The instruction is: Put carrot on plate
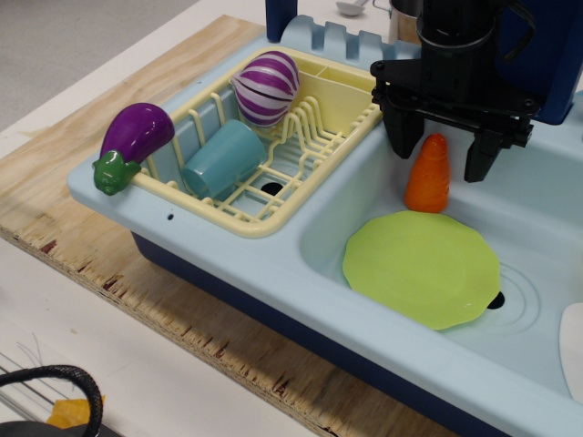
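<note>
The orange carrot (428,175) stands upright in the light-blue sink, just behind the lime-green plate (422,268) that lies flat on the sink floor. My black gripper (441,157) is open and hangs directly over the carrot. One finger is to the carrot's left and the other finger (480,162) to its right, with the carrot's tip between them. The fingers do not touch the carrot.
A yellow dish rack (310,137) fills the left basin, holding a teal cup (222,158) and a purple-striped ball (266,87). A purple eggplant (132,141) rests on the sink's left corner. A white dish edge (574,350) shows at far right. The sink wall (342,200) borders the plate.
</note>
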{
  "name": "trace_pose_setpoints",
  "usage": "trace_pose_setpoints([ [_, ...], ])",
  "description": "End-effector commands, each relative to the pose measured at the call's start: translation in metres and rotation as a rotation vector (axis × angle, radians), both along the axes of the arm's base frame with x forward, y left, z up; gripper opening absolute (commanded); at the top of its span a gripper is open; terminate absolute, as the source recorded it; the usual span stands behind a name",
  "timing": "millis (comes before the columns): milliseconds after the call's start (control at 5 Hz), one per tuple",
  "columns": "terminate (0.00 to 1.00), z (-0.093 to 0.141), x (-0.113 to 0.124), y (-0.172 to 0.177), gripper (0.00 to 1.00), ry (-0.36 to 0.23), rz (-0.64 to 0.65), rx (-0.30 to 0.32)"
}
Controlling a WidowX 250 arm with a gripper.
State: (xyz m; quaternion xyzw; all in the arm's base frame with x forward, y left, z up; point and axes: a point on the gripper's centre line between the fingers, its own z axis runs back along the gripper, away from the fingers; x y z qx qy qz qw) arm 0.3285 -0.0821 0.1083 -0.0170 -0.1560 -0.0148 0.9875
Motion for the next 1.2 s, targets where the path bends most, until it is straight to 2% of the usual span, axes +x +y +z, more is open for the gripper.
trace_pose_setpoints([
  [0, 0.00, 0.004, 0.004, 0.002, 0.00, -0.019, 0.019, -0.013],
  [200, 0.00, 0.004, 0.004, 0.001, 0.00, -0.021, 0.019, -0.009],
  [400, 0.00, 0.020, 0.003, -0.003, 0.00, -0.096, 0.005, 0.040],
  [600, 0.00, 0.042, -0.001, -0.008, 0.00, -0.104, 0.007, 0.110],
  [800, 0.00, 0.052, -0.025, -0.014, 0.00, -0.124, 0.080, 0.120],
  [1000, 0.00, 0.041, -0.046, -0.018, 0.00, -0.066, 0.147, 0.079],
])
